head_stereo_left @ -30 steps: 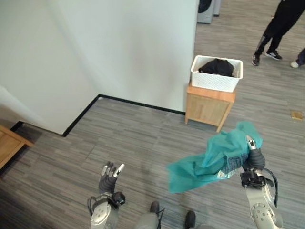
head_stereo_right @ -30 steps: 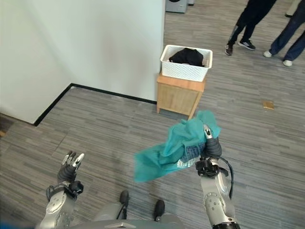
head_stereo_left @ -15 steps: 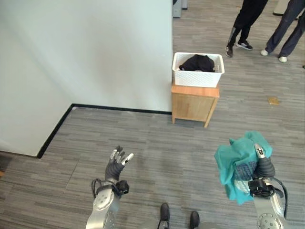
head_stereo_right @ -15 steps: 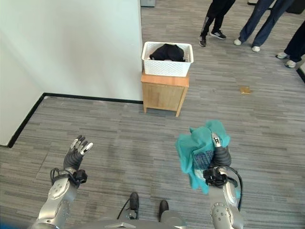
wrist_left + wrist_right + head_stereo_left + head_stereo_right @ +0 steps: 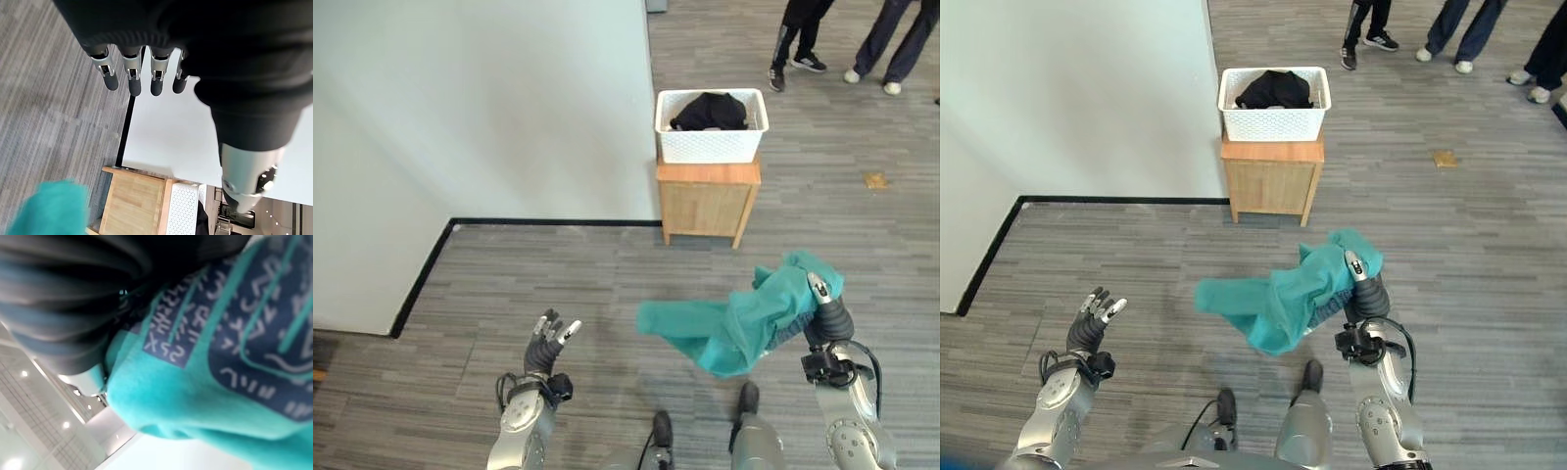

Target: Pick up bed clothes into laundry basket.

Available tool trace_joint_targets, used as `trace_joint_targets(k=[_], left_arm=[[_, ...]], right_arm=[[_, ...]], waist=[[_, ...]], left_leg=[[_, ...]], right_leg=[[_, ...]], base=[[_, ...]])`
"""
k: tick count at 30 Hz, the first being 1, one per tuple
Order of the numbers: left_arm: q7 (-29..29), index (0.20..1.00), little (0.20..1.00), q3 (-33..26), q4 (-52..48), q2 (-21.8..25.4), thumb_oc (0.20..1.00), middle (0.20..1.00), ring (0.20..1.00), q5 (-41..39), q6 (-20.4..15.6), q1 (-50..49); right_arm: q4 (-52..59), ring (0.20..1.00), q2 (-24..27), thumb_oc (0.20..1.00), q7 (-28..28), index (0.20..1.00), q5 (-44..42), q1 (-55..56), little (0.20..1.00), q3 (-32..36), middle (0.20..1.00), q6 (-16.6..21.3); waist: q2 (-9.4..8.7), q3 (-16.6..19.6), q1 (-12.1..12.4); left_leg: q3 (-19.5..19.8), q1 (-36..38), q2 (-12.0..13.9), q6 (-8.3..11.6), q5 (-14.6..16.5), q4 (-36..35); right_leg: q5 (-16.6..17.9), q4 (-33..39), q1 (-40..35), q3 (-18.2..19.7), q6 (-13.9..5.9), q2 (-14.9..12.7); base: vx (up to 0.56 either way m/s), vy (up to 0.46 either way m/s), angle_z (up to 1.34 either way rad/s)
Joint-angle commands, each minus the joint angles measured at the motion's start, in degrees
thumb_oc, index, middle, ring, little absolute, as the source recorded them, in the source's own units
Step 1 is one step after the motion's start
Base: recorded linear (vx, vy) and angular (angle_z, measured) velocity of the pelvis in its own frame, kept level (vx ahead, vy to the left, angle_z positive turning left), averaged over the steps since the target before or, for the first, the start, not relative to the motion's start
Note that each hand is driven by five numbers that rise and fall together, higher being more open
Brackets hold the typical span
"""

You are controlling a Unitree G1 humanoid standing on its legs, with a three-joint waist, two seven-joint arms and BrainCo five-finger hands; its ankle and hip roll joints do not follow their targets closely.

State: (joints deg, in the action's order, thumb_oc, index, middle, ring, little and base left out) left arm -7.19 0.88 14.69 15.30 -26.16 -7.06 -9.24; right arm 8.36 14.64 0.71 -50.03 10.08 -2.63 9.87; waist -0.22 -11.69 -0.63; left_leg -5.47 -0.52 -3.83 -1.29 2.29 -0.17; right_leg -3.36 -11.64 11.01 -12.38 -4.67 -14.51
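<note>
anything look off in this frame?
Nothing damaged or spilled. The teal cloth hangs from the right hand, trailing out in mid-air. The white basket, already holding a dark garment, sits squarely on the wooden stand. The left hand is open and empty.

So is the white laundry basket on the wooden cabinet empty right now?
No, the white perforated laundry basket on the small wooden cabinet already has a dark garment lying inside it.

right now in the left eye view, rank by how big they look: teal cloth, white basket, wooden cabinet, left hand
1. teal cloth, nearer the camera, so flattered
2. wooden cabinet and white basket look about alike
3. left hand
</note>
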Motion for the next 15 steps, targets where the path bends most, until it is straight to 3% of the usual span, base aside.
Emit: trace_joint_targets(k=[1, 3, 4, 5, 7, 8, 9, 10, 12, 13, 14, 15], left_arm=[[0.15, 1.000, 1.000, -0.59, -4.25, 2.79, 1.000, 1.000, 1.000, -0.48, -3.52, 1.26], [0.78, 1.000, 1.000, -0.50, -4.81, 2.63, 1.000, 1.000, 1.000, -1.09, -3.45, 0.49], [1.10, 1.000, 1.000, -0.31, -5.30, 2.57, 1.000, 1.000, 1.000, -1.19, -3.28, 0.22], [1.08, 1.000, 1.000, 0.26, -5.25, 2.34, 1.000, 1.000, 1.000, -1.59, -2.80, 0.33], [1.31, 1.000, 1.000, 0.48, -5.18, 2.40, 1.000, 1.000, 1.000, -1.60, -2.69, 0.46], [1.65, 1.000, 1.000, 0.65, -5.10, 2.30, 1.000, 1.000, 1.000, -1.12, -2.51, 0.28], [2.05, 1.000, 1.000, 0.61, -4.95, 1.89, 1.000, 1.000, 1.000, -0.68, -2.42, -0.65], [2.04, 1.000, 1.000, 0.65, -4.97, 1.88, 1.000, 1.000, 1.000, -0.66, -2.42, -0.76], [2.20, 1.000, 1.000, 0.87, -3.91, 1.46, 1.000, 1.000, 1.000, 0.35, -2.20, -0.94], [2.09, 1.000, 1.000, 0.75, -3.63, 1.33, 1.000, 1.000, 1.000, 0.81, -2.19, -0.98], [2.05, 1.000, 1.000, 0.69, -3.62, 1.55, 1.000, 1.000, 1.000, 1.09, -1.94, -1.06], [2.45, 1.000, 1.000, 0.63, -3.71, 1.59, 1.000, 1.000, 1.000, 0.41, -2.06, -1.43]], right_arm=[[5.97, 0.200, 2.54, 0.200, -0.75, 0.200, -2.44, -2.84, 0.200, 3.33, 0.200, 4.06], [6.49, 0.200, 3.42, 0.200, -0.56, 0.200, -2.43, -1.94, 0.200, 4.83, 0.200, 4.00], [6.67, 0.200, 4.04, 0.200, -0.15, 0.200, -1.68, -1.09, 0.200, 6.12, 0.200, 3.91], [6.83, 0.200, 3.80, 0.200, 0.85, 0.200, -2.14, 0.43, 0.200, 7.90, 0.200, 3.99], [7.10, 0.200, 3.55, 0.200, 1.14, 0.200, -2.02, 0.69, 0.200, 8.53, 0.200, 3.97], [7.02, 0.200, 3.39, 0.200, 1.24, 0.200, -1.83, 1.05, 0.200, 9.42, 0.200, 4.17], [6.95, 0.200, 3.24, 0.200, 1.42, 0.200, -0.98, 1.58, 0.200, 9.88, 0.200, 4.19], [6.96, 0.200, 3.25, 0.200, 1.42, 0.200, -0.97, 1.68, 0.200, 9.86, 0.200, 4.20], [6.84, 0.200, 3.95, 0.200, 1.38, 0.200, 0.94, 1.36, 0.200, 9.36, 0.200, 4.24], [6.82, 0.200, 4.76, 0.200, 1.44, 0.200, 2.10, 0.60, 0.200, 9.50, 0.200, 3.99], [6.87, 0.200, 5.36, 0.200, 1.65, 0.200, 2.93, -0.59, 0.200, 9.56, 0.200, 4.04], [7.01, 0.200, 5.13, 0.200, 1.73, 0.200, 2.75, -1.29, 0.200, 8.91, 0.200, 3.58]], waist=[[-0.50, 0.56, -0.85], [-1.42, -0.50, 0.34], [-1.57, -1.01, 1.24], [-1.74, -1.68, 2.46], [-1.97, -1.52, 2.95], [-1.68, -1.03, 3.49], [-0.67, -0.04, 4.59], [-0.95, -0.16, 4.59], [0.24, 0.84, 5.48], [0.03, 1.25, 5.91], [-0.21, 1.49, 5.62], [-0.13, 2.07, 5.73]], left_leg=[[1.02, -0.64, 7.37, 6.16, -5.09, 31.33], [-0.19, -5.99, 7.73, 5.88, -6.68, 42.36], [-0.46, -9.38, 7.89, 6.29, -7.79, 43.90], [-1.76, -15.82, 9.36, 6.28, -6.59, 39.98], [-2.33, -17.76, 9.67, 6.42, -6.73, 37.15], [-3.47, -18.57, 10.53, 6.53, -7.64, 31.34], [-5.30, -18.86, 10.97, 6.24, -9.10, 18.89], [-5.50, -18.14, 10.60, 6.26, -9.23, 18.19], [-5.56, -18.09, 10.28, 7.01, -13.22, 6.08], [-5.43, -17.67, 10.05, 7.38, -14.38, 2.91], [-7.66, -17.18, 10.11, 7.25, -14.36, 4.28], [-7.81, -15.92, 9.73, 6.16, -13.41, 3.60]], right_leg=[[5.22, 3.32, -1.50, -2.38, 0.43, 3.65], [2.96, 5.56, -5.79, -2.53, 2.69, 5.40], [2.22, 6.93, -8.06, -2.81, 3.04, 6.03], [1.20, 9.52, -12.21, -3.35, 2.79, 6.87], [1.05, 10.80, -13.65, -3.46, 2.50, 7.01], [0.67, 11.76, -14.72, -3.46, 2.09, 7.43], [0.06, 13.11, -16.43, -4.04, 1.20, 8.38], [-0.09, 13.21, -16.83, -4.03, 1.11, 8.04], [-0.63, 14.44, -18.67, -4.24, 0.29, 9.51], [-0.93, 14.77, -20.07, -4.57, -0.15, 9.27], [-1.62, 14.18, -21.40, -5.23, -0.29, 9.03], [-2.26, 13.72, -21.89, -4.48, -0.56, 9.15]], base=[[0.21, -0.275, 0.76], [0.29, -0.285, 0.51], [0.50, -0.364, -0.19], [0.34, -0.234, -0.29], [0.31, -0.096, 0.59], [0.56, -0.013, 0.35], [0.46, 0.012, -0.28], [0.46, 0.033, -0.47], [0.40, 0.045, -0.11], [0.50, 0.023, -0.14], [0.45, 0.011, -0.30], [0.45, 0.043, -0.40]])
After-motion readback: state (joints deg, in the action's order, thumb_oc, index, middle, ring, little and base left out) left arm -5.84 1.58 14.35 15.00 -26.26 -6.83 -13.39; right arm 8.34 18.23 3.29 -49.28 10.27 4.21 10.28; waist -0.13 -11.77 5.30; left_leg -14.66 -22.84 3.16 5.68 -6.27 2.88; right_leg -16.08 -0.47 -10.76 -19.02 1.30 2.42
